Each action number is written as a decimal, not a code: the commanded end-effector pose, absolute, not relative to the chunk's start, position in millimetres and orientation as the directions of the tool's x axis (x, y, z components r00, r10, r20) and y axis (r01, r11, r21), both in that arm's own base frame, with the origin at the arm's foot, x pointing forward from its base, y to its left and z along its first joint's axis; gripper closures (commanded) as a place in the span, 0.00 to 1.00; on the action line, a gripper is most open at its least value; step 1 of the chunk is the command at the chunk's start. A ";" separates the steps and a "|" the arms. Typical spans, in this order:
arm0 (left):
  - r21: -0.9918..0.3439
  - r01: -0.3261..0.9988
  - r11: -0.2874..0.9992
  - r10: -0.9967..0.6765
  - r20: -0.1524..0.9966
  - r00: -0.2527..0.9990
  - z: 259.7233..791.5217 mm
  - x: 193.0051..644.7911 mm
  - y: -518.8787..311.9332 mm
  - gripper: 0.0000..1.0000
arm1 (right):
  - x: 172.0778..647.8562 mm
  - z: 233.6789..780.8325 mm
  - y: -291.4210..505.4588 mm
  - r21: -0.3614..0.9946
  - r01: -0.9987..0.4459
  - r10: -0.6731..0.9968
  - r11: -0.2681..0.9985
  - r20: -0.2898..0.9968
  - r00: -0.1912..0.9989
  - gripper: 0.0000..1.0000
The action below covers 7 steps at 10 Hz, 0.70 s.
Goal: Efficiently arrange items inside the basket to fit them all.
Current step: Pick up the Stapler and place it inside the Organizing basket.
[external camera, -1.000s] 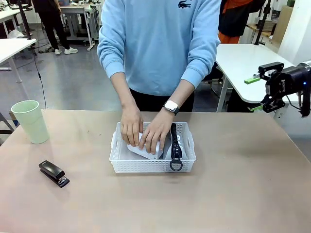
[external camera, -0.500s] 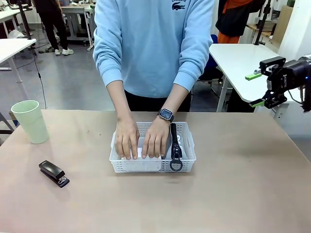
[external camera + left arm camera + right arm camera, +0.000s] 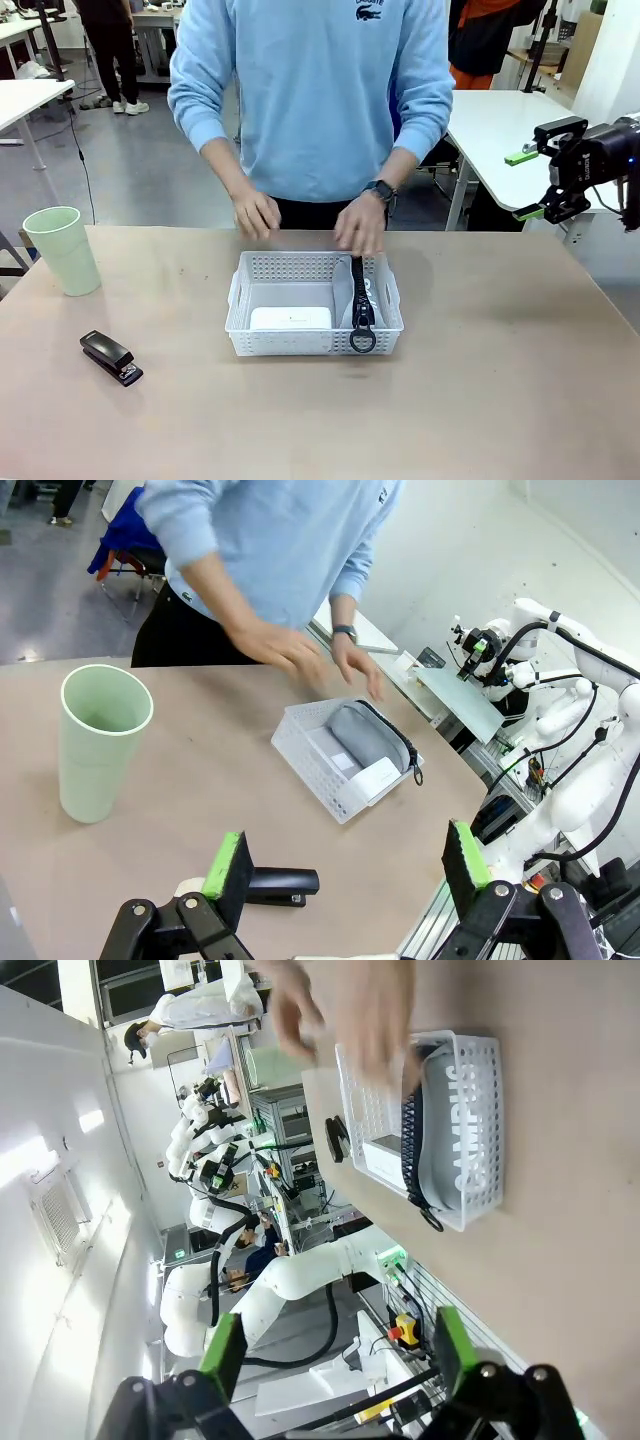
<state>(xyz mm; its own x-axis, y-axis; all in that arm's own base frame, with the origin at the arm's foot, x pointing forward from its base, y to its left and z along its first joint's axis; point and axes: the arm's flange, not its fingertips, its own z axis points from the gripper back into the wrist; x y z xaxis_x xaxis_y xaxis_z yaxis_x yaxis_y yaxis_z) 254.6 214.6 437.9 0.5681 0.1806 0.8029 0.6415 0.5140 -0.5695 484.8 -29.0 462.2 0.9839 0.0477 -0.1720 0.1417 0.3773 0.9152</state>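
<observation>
The white basket (image 3: 300, 343) sits mid-table. Inside it the white box (image 3: 290, 318) lies flat at the front left, and the grey pouch (image 3: 372, 300) with its black strap (image 3: 359, 295) stands along the right side. The person's two hands (image 3: 255, 213) hover just past the far rim. A pale green cup (image 3: 62, 250) and a black stapler (image 3: 110, 357) rest on the table at the left. My right gripper (image 3: 524, 185) hangs open off the table's far right. My left gripper (image 3: 345, 860) is open above the stapler (image 3: 280, 882), with the cup (image 3: 100, 740) and the basket (image 3: 315, 770) beyond.
Bare brown tabletop (image 3: 480, 400) lies around the basket on every side. The right wrist view shows the basket (image 3: 480, 1060), the pouch's "CAMPUS" lettering (image 3: 465, 1135) and the white box (image 3: 385, 1160). A white table (image 3: 500, 120) stands behind my right gripper.
The person's hands pressed the white box flat into the basket, then lifted out and drew back past the far rim. My right gripper rose slightly a second ago and has held still since.
</observation>
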 end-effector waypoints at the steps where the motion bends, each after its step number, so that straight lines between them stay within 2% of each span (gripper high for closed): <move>1: -0.556 0.657 0.509 0.186 0.817 0.546 439.1 255.0 214.2 0.00 | 483.8 464.5 -29.6 0.912 0.137 0.058 0.387 -0.172 0.983 0.00; 7: -0.556 0.657 0.509 0.186 0.817 0.546 439.1 255.0 214.2 0.00 | 483.8 464.5 -29.6 0.912 0.137 0.058 0.387 -0.172 0.983 0.00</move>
<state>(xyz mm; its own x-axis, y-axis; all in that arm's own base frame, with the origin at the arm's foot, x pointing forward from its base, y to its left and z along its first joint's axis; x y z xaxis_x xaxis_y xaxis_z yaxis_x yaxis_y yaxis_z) 254.6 214.6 437.9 0.5680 0.1806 0.8029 0.6415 0.5140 -0.5695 484.8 -29.0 462.2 0.9839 0.0477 -0.1720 0.1417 0.3773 0.9152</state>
